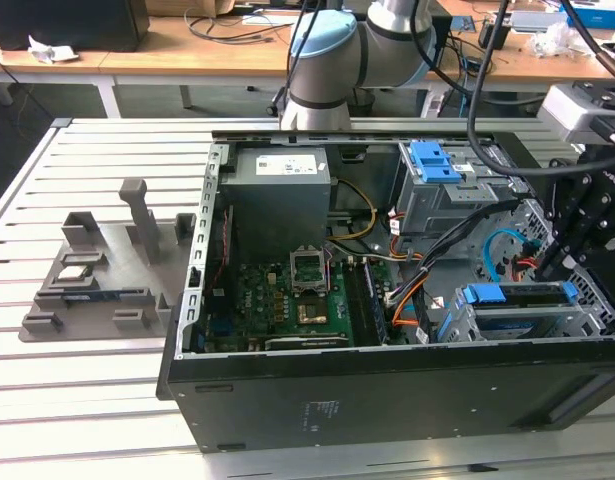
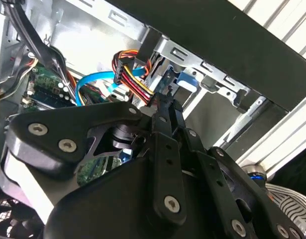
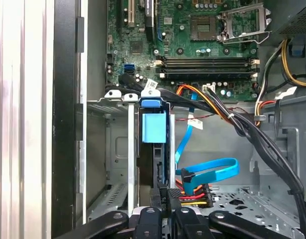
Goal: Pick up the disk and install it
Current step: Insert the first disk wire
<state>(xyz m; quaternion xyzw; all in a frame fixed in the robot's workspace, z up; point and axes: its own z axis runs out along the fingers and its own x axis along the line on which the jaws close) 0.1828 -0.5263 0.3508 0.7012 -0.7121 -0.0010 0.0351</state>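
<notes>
Pressing together at their tips, the gripper's (image 3: 163, 195) black fingers (image 3: 157, 191) sit at the rear end of the disk (image 3: 153, 149), which stands on edge in the drive cage (image 3: 118, 149) with its bright blue rail and latch facing the first wrist view. Whether the fingertips actually pinch the drive's end or only touch it, I cannot tell. A red, yellow and black power plug (image 3: 195, 191) lies just beside the fingers, and a flat blue data cable (image 3: 212, 172) loops next to it.

In the second wrist view the same gripper (image 2: 165, 107) shows as black linkages converging to a narrow point near the striped cable bundle (image 2: 130, 74) and the blue edge of the disk (image 2: 185, 82).

In the exterior view the gripper (image 1: 552, 265) hangs over the case's end on the exterior view's right, just above the lower cage, where the disk (image 1: 522, 300) lies with blue rails showing. The arm's grey and light-blue joints (image 1: 332, 55) rise behind the open black computer case (image 1: 387, 390), and black cables drape down to the wrist.

Inside the case sit a green motherboard (image 1: 287, 300), a grey power supply (image 1: 282, 190) and an upper bay with a blue latch (image 1: 434, 160). The case lies on its side on a slatted metal table (image 1: 87, 420) (a grey moulded fixture (image 1: 102, 270) rests on it at the exterior view's left). Wooden desks (image 1: 167, 55) with loose cables stand behind.
</notes>
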